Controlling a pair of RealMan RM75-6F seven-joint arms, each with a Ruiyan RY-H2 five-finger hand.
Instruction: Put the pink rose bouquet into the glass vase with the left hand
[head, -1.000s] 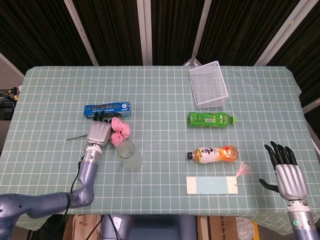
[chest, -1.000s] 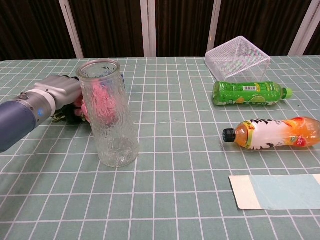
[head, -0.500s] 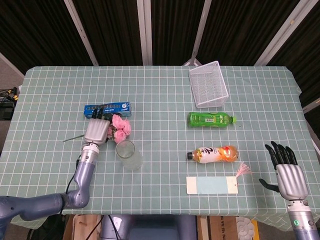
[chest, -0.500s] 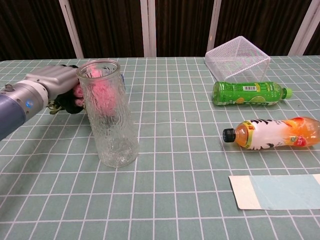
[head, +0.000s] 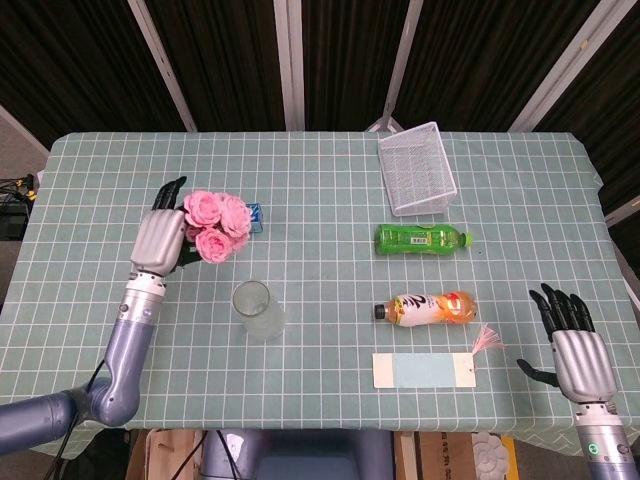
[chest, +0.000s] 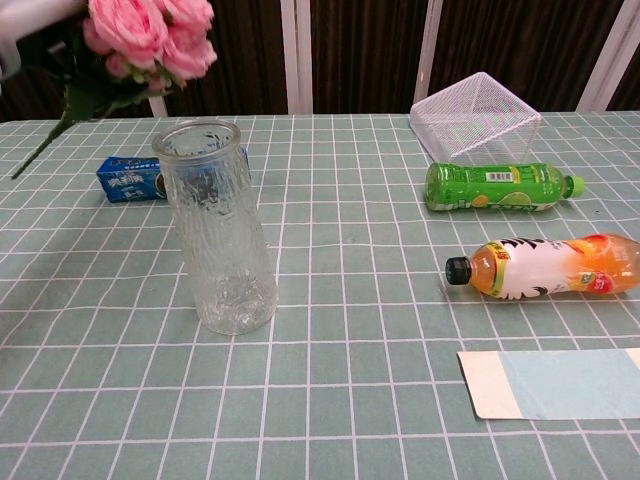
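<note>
left hand (head: 157, 238) grips the pink rose bouquet (head: 214, 224) aloft, up-left of the glass vase (head: 253, 308); angled stems could clip the rim and topple that tall vase on insertion

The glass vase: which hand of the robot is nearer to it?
Left. The left hand, holding the pink roses, is just up and left of the glass vase. The right hand is far off, at the table's near right corner.
</note>
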